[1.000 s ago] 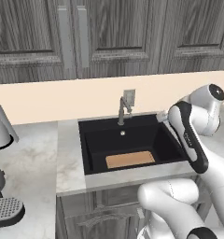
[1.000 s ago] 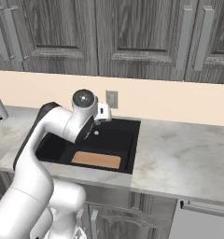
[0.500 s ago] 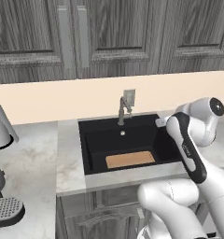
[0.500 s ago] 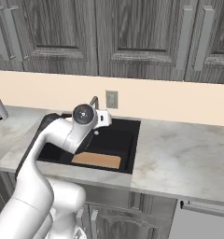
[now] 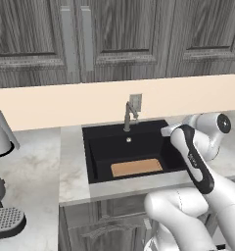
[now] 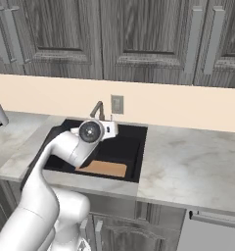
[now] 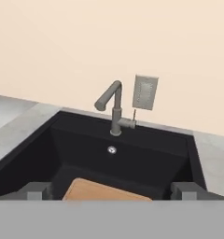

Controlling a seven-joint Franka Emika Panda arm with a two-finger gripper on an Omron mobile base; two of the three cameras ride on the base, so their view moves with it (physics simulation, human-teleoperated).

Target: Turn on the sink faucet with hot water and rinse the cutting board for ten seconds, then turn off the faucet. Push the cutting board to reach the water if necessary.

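Writing: no words or brand marks can be read on anything.
Sink: one black box-shaped sink (image 5: 97,147) is set in the pale marble counter (image 5: 73,162). A small round light drain (image 7: 112,150) is seen on its back wall.
Faucet: one small grey metal faucet (image 7: 113,108) with a bent spout stands at the back edge of the sink.
Wall plate: one grey square wall plate (image 7: 144,92) is fixed on the tan wall, just beside the faucet.
Cutting board: one flat light tan wooden cutting board (image 5: 136,167) lies on the sink floor, by the front wall. Bare black floor is left between the board and the back wall.
Gripper: the white arm's gripper (image 7: 111,190) is held above the front part of the sink, pointed at the faucet. Its two dark fingertips (image 7: 35,190) are spread wide apart, and nothing is held between them.
Kettle: one grey kettle (image 5: 1,133) stands on the counter, well apart from the sink.
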